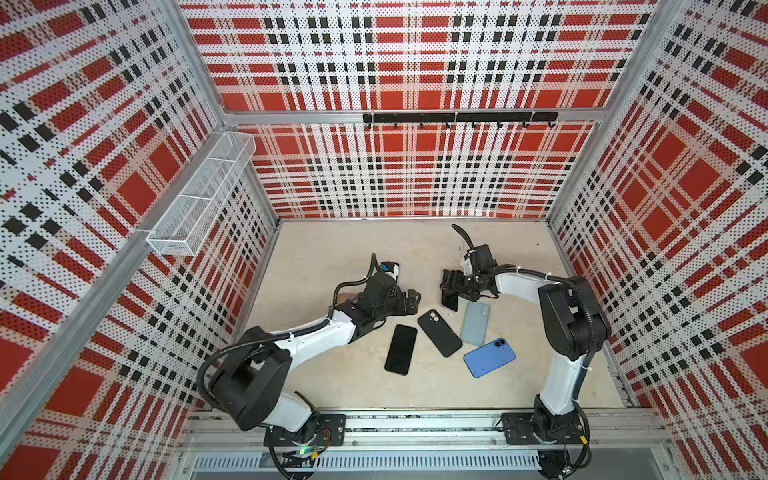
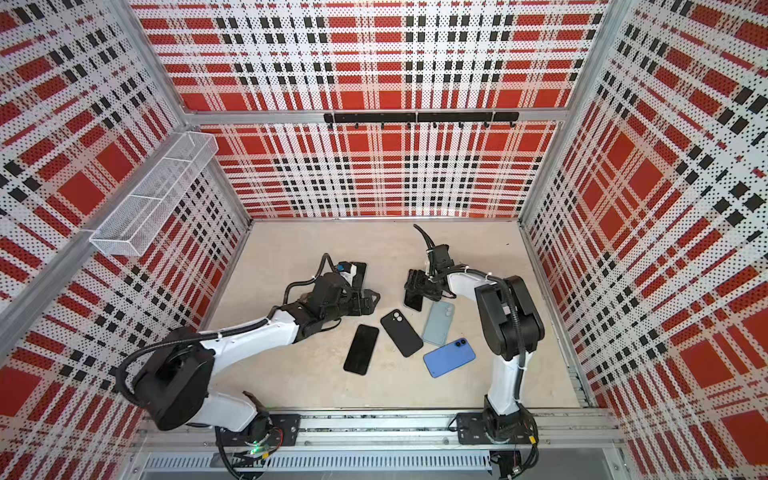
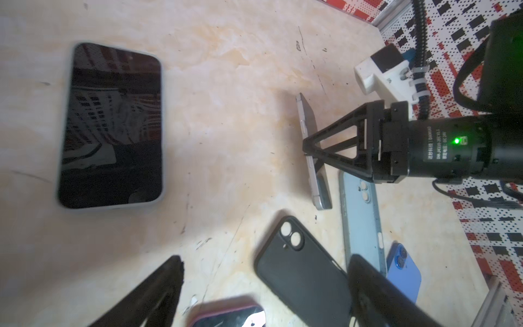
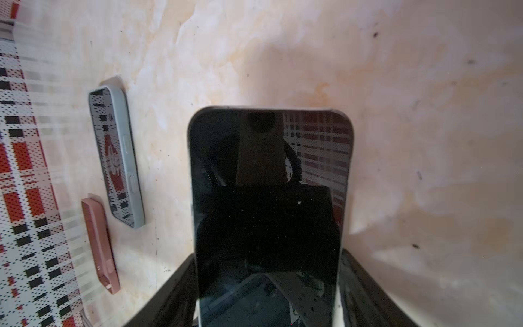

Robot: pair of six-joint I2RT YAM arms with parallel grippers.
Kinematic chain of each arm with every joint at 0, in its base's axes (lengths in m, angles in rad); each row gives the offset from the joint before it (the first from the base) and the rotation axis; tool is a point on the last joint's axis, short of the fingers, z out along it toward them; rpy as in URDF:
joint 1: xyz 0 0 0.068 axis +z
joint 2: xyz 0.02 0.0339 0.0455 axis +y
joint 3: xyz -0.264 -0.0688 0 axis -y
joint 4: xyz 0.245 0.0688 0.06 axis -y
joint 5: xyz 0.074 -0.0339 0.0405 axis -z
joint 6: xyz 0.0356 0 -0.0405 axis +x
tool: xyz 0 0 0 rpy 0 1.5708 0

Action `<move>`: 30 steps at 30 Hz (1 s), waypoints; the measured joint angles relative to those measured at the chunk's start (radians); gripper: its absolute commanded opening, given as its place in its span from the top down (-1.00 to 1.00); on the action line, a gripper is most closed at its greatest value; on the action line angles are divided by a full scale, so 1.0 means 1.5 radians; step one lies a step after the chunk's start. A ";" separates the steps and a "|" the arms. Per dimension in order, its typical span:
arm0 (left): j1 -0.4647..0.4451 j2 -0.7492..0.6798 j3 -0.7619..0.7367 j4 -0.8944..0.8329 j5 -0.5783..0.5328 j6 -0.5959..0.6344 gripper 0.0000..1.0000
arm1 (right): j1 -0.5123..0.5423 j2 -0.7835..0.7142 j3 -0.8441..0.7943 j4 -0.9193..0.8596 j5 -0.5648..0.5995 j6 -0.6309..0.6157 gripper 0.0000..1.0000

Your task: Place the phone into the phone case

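In a top view my right fingers (image 1: 454,289) clamp a dark phone (image 1: 450,302) on end over the worktop (image 1: 332,257) near the black case (image 1: 439,332), my left fingers (image 1: 410,300) spread and empty; the left wrist view shows the phone (image 3: 319,184) edge-on, the right wrist view its dark glass.

A white wire-mesh basket (image 1: 195,208) with three compartments hangs on the left wall. A black hook rail (image 1: 459,117) runs along the red, black and white plaid perforated back wall (image 1: 415,62), above the beige marbled worktop (image 1: 332,249).
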 measured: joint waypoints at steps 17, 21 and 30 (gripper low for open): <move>-0.057 0.259 0.152 0.125 0.041 -0.054 -0.46 | -0.021 0.000 -0.039 0.105 -0.057 0.052 -0.26; -0.058 0.281 0.167 0.129 0.044 -0.062 -0.32 | -0.023 0.000 -0.044 0.118 -0.064 0.060 -0.26; -0.061 0.315 0.176 0.142 0.039 -0.066 -0.06 | -0.029 0.000 -0.051 0.160 -0.085 0.095 -0.26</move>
